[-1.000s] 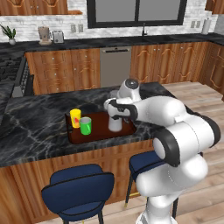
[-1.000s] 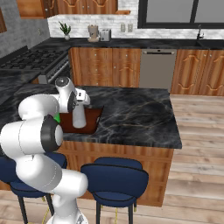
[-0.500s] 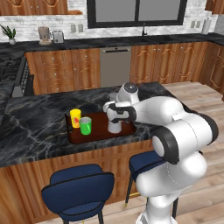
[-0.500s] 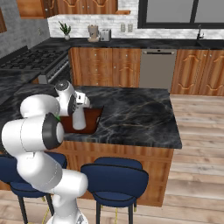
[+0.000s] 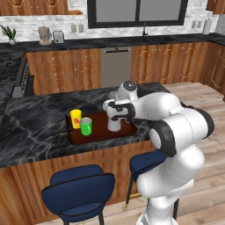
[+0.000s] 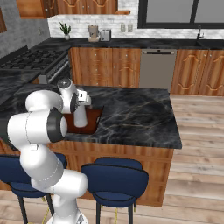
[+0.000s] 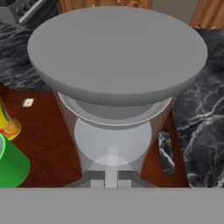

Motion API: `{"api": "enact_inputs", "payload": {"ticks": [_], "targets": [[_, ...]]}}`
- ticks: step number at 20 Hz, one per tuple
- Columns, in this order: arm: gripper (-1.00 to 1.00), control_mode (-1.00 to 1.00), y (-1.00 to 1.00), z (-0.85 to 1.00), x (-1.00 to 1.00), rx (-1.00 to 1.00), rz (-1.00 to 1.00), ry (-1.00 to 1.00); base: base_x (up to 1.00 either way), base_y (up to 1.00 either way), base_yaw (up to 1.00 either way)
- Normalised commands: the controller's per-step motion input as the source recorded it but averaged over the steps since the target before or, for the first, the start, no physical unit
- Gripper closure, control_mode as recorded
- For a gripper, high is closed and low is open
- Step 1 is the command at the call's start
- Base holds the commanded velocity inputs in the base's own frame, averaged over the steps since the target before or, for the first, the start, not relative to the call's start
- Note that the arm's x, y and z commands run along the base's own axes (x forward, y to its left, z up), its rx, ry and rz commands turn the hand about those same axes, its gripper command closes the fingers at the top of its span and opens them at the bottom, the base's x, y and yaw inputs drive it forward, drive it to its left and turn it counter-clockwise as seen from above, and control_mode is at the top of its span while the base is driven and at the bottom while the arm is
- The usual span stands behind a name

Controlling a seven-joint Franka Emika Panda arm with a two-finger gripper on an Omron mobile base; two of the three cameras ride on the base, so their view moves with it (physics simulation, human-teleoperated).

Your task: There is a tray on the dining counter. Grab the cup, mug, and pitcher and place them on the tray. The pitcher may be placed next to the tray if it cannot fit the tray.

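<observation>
On the dark marble worktop (image 5: pixel 39 127) lies the reddish-brown tray (image 5: pixel 99 135), near the edge facing the blue stools (image 5: pixel 81 191). The pale grey pitcher (image 5: pixel 114 122) stands upright on the tray's right half, with the tool (image 5: pixel 117 112) clamped on its handle. The green cup (image 5: pixel 86 126) and yellow mug (image 5: pixel 76 118) stand together at the tray's left end.

No readable text, brand or number anywhere. Small pale tag (image 7: pixel 28 103) on tray (image 7: pixel 52 148) floor, hand view: perhaps label, too blurred to read. Appliance fronts, cabinets unmarked.
</observation>
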Motion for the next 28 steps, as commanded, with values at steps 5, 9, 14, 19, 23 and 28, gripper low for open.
{"api": "enact_inputs", "payload": {"ticks": [5,9,14,19,23,28], "targets": [[1.0,-1.0,0.0,0.0,0.28,0.0,0.0,-0.05,0.0,0.0,0.0],[1.0,-1.0,0.0,0.0,0.28,0.0,0.0,-0.05,0.0,0.0,0.0],[1.0,-1.0,0.03,-0.06,0.12,0.0,0.0,-0.01,0.0,0.0,0.0],[1.0,-1.0,0.0,-0.24,0.0,0.0,0.0,0.0,0.0,0.0,0.0],[1.0,-1.0,0.0,-0.39,0.0,0.0,0.0,0.0,0.0,0.0,0.0],[1.0,-1.0,0.0,-0.04,0.0,0.0,0.0,0.0,0.0,0.0,0.0]]}}
